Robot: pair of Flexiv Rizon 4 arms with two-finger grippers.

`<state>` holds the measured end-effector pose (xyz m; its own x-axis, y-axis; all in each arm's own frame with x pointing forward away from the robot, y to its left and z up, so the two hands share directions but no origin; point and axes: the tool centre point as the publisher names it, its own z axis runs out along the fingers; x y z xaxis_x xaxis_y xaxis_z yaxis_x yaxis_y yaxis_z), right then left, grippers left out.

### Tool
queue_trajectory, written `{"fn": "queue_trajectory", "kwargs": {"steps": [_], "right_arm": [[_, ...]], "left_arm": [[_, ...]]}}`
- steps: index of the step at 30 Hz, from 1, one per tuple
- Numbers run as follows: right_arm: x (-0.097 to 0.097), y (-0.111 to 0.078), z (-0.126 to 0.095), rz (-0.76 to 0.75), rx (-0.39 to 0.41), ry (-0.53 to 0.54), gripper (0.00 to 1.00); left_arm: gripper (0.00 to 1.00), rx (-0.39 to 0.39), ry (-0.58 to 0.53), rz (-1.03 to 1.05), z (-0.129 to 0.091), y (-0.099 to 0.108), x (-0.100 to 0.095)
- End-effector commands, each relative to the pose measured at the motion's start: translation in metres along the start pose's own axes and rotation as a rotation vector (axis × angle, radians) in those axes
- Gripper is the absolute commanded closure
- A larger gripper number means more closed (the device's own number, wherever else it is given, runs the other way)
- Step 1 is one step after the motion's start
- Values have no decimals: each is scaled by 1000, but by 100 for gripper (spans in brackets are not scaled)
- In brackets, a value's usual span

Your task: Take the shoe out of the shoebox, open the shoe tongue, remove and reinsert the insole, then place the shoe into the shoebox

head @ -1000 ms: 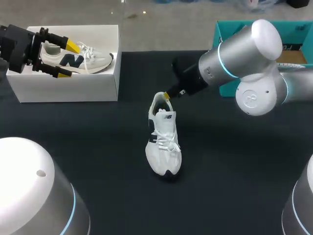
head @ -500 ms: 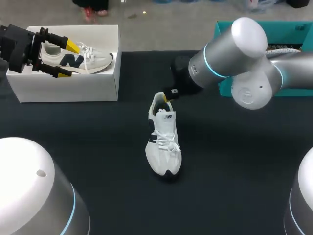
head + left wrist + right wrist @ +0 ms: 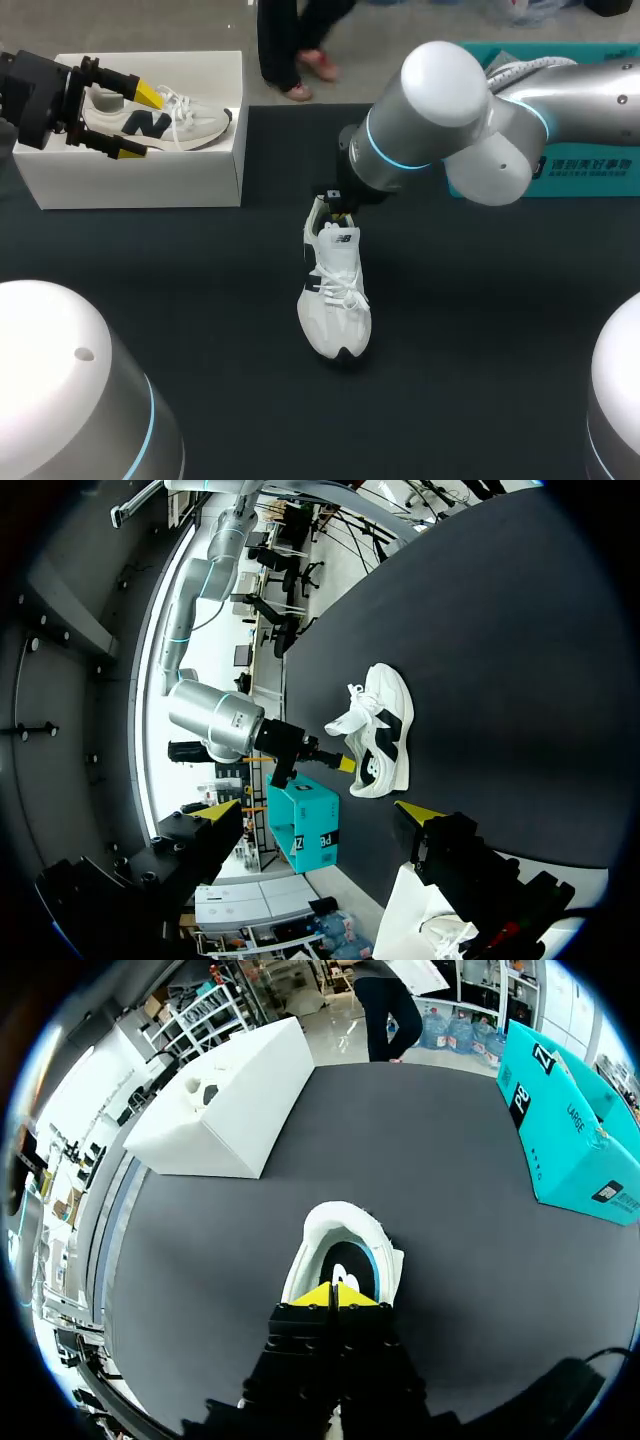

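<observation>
Shoe point(image 3: 335, 290) stood mid-table, and we judged it light and soft, best held at its stiffer heel collar, over which our right gripper point(image 3: 335, 1295) hung closed, while our left gripper point(image 3: 138, 122) gaped above the far-left shoebox point(image 3: 140, 180).

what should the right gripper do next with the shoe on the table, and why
Probably ease the right gripper straight down into the opening of the shoe. Its tips are shut together just above the heel end with nothing visible between them, and the dark insole shows inside, not yet gripped. The gripper looks lined up for it.
</observation>
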<state>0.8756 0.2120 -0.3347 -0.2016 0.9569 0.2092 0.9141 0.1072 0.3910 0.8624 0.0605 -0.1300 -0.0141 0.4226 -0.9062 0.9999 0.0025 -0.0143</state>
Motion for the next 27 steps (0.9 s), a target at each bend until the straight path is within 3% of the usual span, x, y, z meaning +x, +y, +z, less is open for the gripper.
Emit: {"fn": "queue_trajectory", "kwargs": {"steps": [1,13,18,27], "right_arm": [[4,-5,13,18,13,-99,100],[-3,-19,15,85,158,-20,100],[-7,-21,9,57,227,-72,100],[-5,-38,35,54,297,-108,100]], "left_arm": [[0,0,4,0,0,0,-1],[0,0,4,0,0,0,-1],[0,0,4,0,0,0,-1],[0,0,4,0,0,0,-1]]}}
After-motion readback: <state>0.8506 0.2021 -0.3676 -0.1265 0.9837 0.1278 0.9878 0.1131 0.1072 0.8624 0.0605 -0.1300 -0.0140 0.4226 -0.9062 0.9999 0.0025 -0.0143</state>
